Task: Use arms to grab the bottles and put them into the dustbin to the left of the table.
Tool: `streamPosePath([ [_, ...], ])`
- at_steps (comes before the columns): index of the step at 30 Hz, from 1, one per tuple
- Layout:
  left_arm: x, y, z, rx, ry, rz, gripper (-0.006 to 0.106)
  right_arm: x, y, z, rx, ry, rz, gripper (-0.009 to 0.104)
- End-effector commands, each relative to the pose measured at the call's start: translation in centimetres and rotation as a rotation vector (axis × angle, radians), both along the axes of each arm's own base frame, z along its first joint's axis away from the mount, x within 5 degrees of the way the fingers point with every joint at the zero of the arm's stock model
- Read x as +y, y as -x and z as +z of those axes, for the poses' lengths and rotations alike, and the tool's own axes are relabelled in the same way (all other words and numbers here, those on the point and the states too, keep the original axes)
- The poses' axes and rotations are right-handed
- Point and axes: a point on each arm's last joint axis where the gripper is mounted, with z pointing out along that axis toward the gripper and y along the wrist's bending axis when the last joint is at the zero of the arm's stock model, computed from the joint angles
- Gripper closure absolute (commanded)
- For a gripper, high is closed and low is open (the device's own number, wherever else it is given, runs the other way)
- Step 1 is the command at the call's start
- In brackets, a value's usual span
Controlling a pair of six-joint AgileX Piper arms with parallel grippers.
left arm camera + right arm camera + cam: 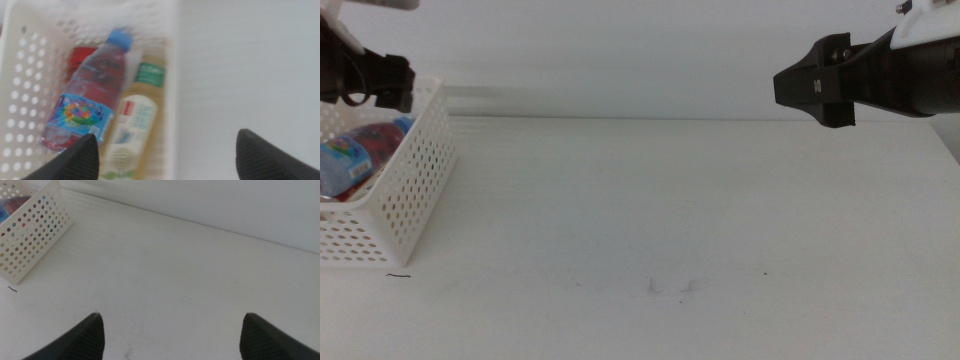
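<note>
All three bottles lie inside the white perforated dustbin [15, 75] at the table's left edge. The clear water bottle [95, 90] with a blue cap rests on top, the yellowish tea bottle [136, 125] lies beside it, and the red can [80, 56] shows underneath. In the middle view only the water bottle [362, 148] shows above the dustbin [405, 190] wall. My left gripper [388, 82] hovers over the dustbin, open and empty [167, 155]. My right gripper [815, 90] hangs high over the table's far right, open with nothing between its jaws [170, 335].
The white table [670, 220] bears a few faint dark scuff marks [665, 288] near the front. A pale wall rises behind it. The right wrist view shows the dustbin [30, 237] far off across the tabletop.
</note>
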Motion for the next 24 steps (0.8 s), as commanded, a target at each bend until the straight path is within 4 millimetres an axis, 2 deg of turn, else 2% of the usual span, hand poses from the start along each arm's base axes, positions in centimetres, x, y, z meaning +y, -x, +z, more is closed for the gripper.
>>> streamPosePath([
  [1, -1.9, 2.5, 1.4, -0.08, 0.018, -0.041, 0.007, -0.1, 0.1, 0.2, -0.014, -0.001, 0.001, 0.004],
  [8, -6.2, 9.9, 4.5, -0.307, 0.081, -0.194, 0.007, -0.1, 0.1, 0.2, -0.014, -0.001, 0.001, 0.004],
  [13, -6.9, 14.2, 6.5, -0.411, 0.144, -0.219, 0.007, -0.1, 0.1, 0.2, -0.014, -0.001, 0.001, 0.004],
  [19, -6.2, 17.0, 8.3, -0.5, 0.131, -0.23, 0.007, -0.1, 0.1, 0.2, -0.014, -0.001, 0.001, 0.004],
  [24, -5.7, 18.4, 9.3, -0.566, 0.118, -0.227, 0.007, -0.1, 0.1, 0.2, -0.014, -0.001, 0.001, 0.004],
])
